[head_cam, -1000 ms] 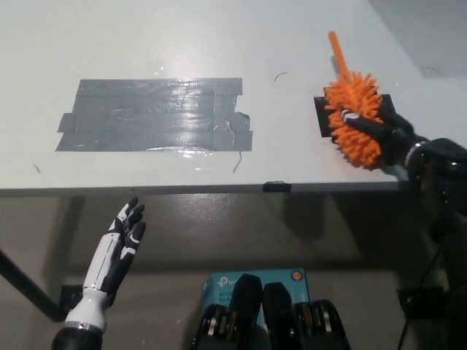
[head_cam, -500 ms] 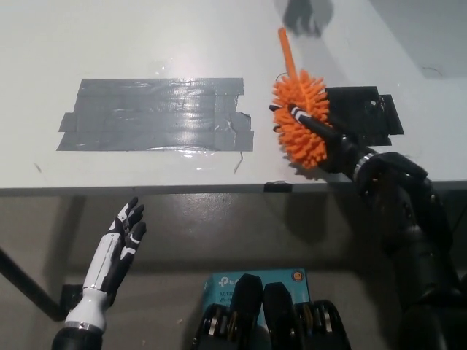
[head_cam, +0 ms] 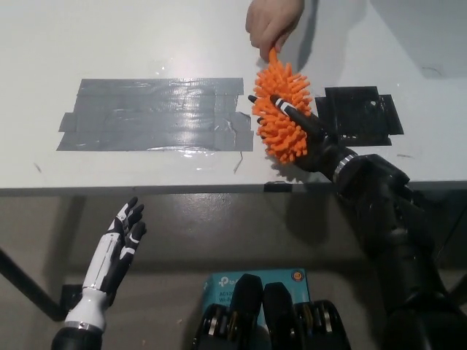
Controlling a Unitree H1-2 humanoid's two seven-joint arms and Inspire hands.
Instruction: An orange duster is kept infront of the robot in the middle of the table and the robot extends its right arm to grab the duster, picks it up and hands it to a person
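Step in hand, by judgement: the handover. The black right hand [head_cam: 306,135] is closed around the orange duster [head_cam: 283,124], its fingers [head_cam: 286,109] wrapped across the fluffy head, which is held above the white table [head_cam: 146,44] near its front edge, at about the 1 o'clock position from picture centre. A person's hand [head_cam: 271,23] reaches in from 12 o'clock, its fingertips pinched on the upper end of the duster, where the thin handle emerges; both hands therefore appear to be in contact with the duster at once. Just beside the duster, toward 3 o'clock, lies a black tape patch [head_cam: 361,115] on the table; toward 9 o'clock lies a large grey tape patch [head_cam: 157,115], its right edge near the duster. The white left hand [head_cam: 124,233] rests below the table edge at 7 o'clock, fingers spread and holding nothing. Assessment of the next move: the right hand needs to loosen its fingers only once the person's pinch is firm, and release cleanly. Risk noted: soft bristles could snag on the fingers as they open, and an early release could drop the duster onto the table.
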